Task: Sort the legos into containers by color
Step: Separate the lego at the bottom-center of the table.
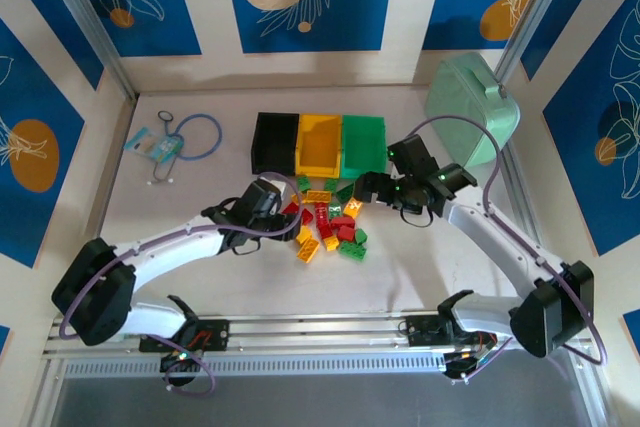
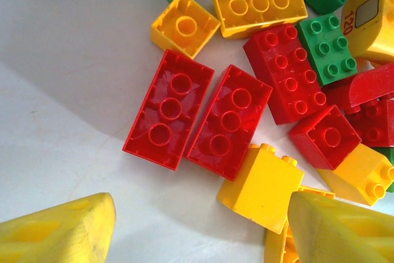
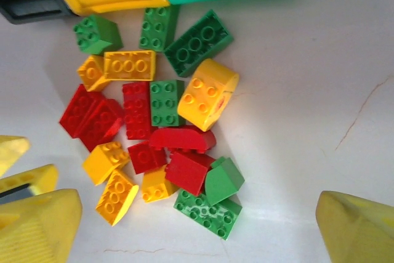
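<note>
The legos point(image 1: 328, 223) lie in a loose heap of red, yellow and green bricks at the table's middle, just in front of the containers. The black bin point(image 1: 274, 140), the yellow bin point(image 1: 318, 144) and the green bin point(image 1: 363, 141) stand joined in a row. My left gripper point(image 1: 284, 210) is at the heap's left edge. In its wrist view it is open point(image 2: 203, 232), with bare table between the fingers and a yellow cube point(image 2: 261, 186) against the right finger point(image 2: 338, 226). Two red bricks point(image 2: 197, 115) lie upside down just ahead. My right gripper point(image 1: 366, 190) hovers open point(image 3: 197, 229) over the heap, above a green brick point(image 3: 208, 214).
A mint-green rounded case point(image 1: 474, 105) stands at the back right. A blue stethoscope point(image 1: 196, 137) and a small packet point(image 1: 150, 143) lie at the back left. Metal frame posts and the walls close the table in.
</note>
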Controlling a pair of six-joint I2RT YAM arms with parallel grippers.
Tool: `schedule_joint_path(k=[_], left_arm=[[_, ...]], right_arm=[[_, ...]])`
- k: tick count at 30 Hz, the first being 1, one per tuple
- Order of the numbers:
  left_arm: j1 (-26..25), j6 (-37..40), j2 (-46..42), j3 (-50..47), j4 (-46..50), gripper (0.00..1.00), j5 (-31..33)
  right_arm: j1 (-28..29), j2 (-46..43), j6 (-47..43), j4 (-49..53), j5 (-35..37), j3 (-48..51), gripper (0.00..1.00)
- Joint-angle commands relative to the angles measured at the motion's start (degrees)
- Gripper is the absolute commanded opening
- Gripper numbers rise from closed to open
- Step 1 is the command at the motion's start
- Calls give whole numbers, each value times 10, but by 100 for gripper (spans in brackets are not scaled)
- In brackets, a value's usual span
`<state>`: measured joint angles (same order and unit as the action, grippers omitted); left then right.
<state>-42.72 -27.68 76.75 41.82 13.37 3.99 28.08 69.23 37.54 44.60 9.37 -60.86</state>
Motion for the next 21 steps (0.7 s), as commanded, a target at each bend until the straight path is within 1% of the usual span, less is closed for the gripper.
schedule_joint_path(k=[1, 8, 11, 15, 21], left_arm=[[-12, -10, 21, 29, 25, 73, -9], [-32, -4, 70, 55, 31, 65, -22], [-38, -4, 89, 60, 29, 63, -22], [-40, -4, 104, 65, 21, 57, -26], [-49, -1, 130, 81, 25, 55, -19]], right_arm=[[3, -23, -5, 11, -26, 7, 97], [20, -36, 17, 4, -23, 31, 94], [29, -38, 24, -8, -23, 51, 93], [30, -25, 17, -10, -22, 53, 92], [31, -4, 5, -24, -23, 49, 92]])
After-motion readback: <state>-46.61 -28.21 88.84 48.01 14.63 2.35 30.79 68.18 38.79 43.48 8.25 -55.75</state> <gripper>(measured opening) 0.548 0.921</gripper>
